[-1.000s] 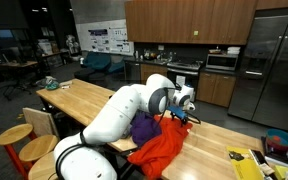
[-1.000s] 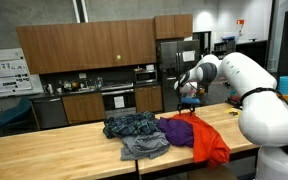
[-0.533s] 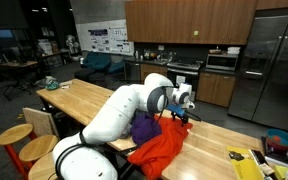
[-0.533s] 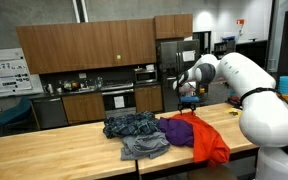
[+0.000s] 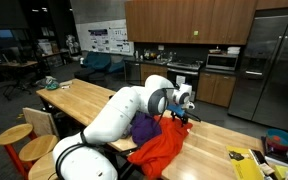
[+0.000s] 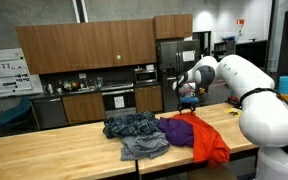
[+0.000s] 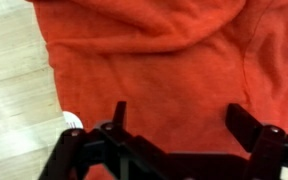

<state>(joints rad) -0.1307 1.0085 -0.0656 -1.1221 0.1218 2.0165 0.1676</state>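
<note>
Here we have the orange garment (image 7: 164, 50) filling the wrist view, and in both exterior views it lies crumpled at the near edge of the wooden surface (image 6: 44, 155), one end drooping over the side (image 6: 212, 143). Right above it hangs the end effector (image 7: 179, 125), fingers spread wide, nothing between them, not touching the cloth. To make this reach count, we judge it best to drop straight onto a raised fold so the fingers straddle a ridge of fabric rather than flat cloth, staying clear of the bare wood showing at the left of the wrist view (image 7: 9, 90). Pinching only the orange layer matters too, since a purple garment (image 6: 180, 130) lies touching it. Beyond that sit a dark blue patterned garment (image 6: 132, 125) and, in front of it, a grey one (image 6: 144, 147). So we count four garments in the heap, one of each colour, and one end effector over them.
</note>
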